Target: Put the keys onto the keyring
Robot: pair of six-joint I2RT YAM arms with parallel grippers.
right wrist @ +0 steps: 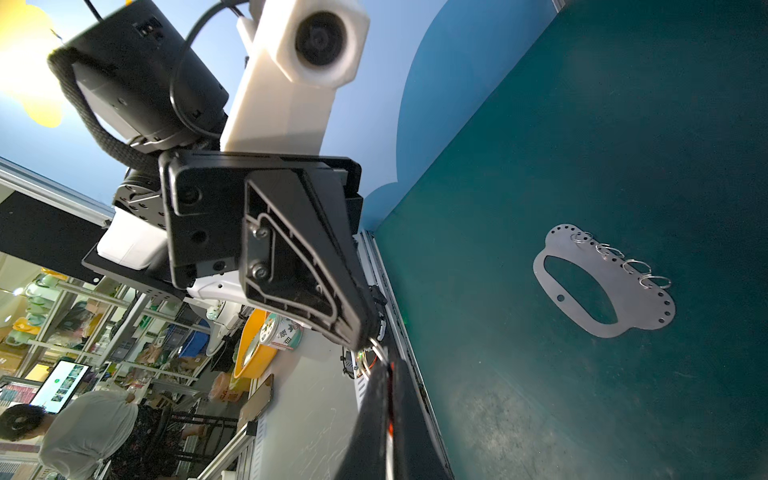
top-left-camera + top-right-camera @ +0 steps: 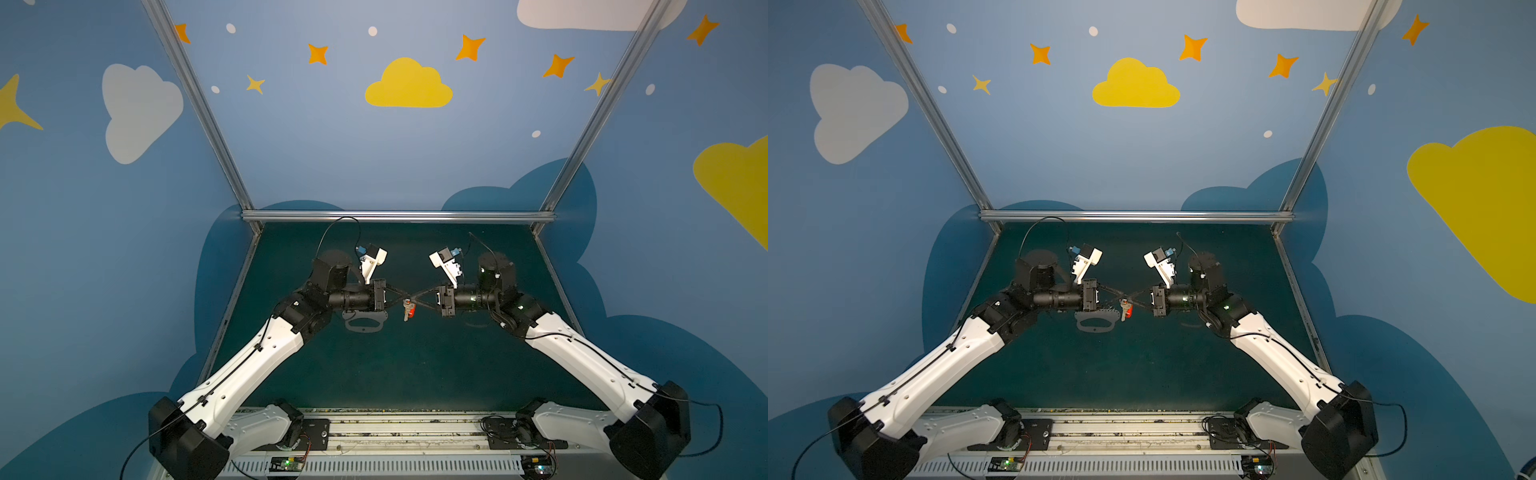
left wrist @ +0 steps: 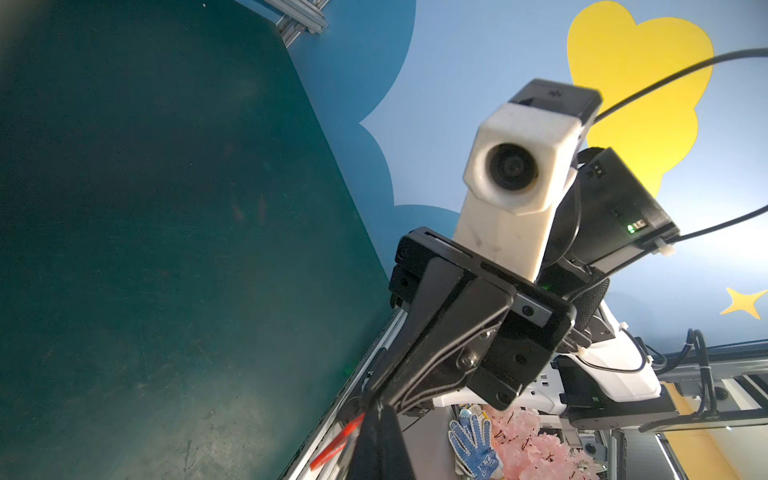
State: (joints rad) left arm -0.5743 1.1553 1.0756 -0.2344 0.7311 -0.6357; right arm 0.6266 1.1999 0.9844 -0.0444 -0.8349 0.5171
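left gripper (image 2: 404, 296) and right gripper (image 2: 415, 298) are meeting tip-to-tip, jaws together, at the keyring (image 1: 374, 345), with keys (image 2: 408, 311) hanging long-axis down beneath both tips.

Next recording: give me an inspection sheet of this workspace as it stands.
Surface: dark green mat, scuffed.
Job's things: key with red tag hanging in mid-air; one ring at left gripper tip; four rings on grey plate, flat on mat.
Clutter: nothing seen.
Grippers: left gripper and right gripper both shut, tip to tip.
Cables: black cables loop off both wrists.
Surroundings: blue walls with clouds, stars; person outside.
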